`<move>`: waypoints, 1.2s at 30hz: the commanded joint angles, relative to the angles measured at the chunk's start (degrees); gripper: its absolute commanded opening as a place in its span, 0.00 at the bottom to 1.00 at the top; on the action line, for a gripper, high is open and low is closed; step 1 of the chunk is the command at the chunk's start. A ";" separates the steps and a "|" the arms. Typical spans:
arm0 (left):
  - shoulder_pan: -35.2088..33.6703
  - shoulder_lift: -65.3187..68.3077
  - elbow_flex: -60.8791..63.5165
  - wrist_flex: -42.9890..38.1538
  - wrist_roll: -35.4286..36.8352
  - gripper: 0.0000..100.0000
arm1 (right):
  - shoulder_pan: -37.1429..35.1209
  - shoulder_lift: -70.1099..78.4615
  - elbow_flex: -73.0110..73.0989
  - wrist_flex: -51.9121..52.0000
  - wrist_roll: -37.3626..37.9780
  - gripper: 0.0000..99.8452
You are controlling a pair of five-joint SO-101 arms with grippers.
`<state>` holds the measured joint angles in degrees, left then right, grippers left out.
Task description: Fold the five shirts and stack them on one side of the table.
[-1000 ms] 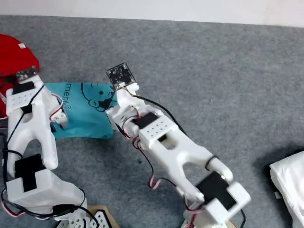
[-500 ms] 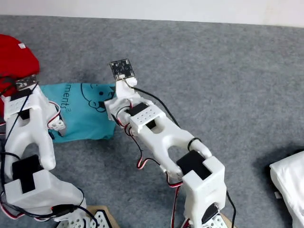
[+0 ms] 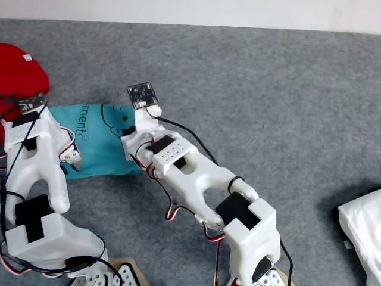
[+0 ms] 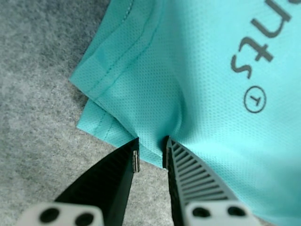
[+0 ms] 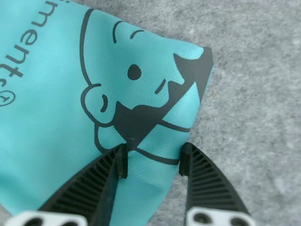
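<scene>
Part open, your left gripper [image 4: 151,153] stood at the teal shirt [image 4: 211,70]. A fold of its hemmed edge lay loose between the narrow jaws, and the rest of the cloth spread away beyond the tips. Your right gripper [image 5: 153,160] stood spread wide, jaws straddling the shirt's printed corner, with cloth lying flat between and ahead of them. The shirt lay on the grey table [image 3: 268,89]. A red shirt [image 3: 21,74] lay beyond the left jaws, and a white shirt [image 3: 363,229] lay well apart behind the right arm.
</scene>
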<state>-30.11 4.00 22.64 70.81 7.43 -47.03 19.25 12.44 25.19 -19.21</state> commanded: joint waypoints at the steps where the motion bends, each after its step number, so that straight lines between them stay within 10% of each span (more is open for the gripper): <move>1: -0.48 -2.86 -0.22 -0.62 -0.18 0.11 | -0.48 -0.22 -2.95 0.22 -3.16 0.22; 10: -0.48 -2.86 -0.22 -0.62 -0.18 0.11 | -0.48 5.76 -7.69 4.35 -4.22 0.28; 22: -0.04 -2.59 -0.31 -0.62 -0.18 0.11 | -0.48 15.87 -26.33 22.73 2.46 0.01; 36: 8.75 -14.11 -3.47 -0.09 0.00 0.11 | 16.66 15.78 -39.16 40.04 2.29 0.01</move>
<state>-24.57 -0.92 22.11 70.81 7.43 -34.20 35.78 -21.76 62.29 -17.19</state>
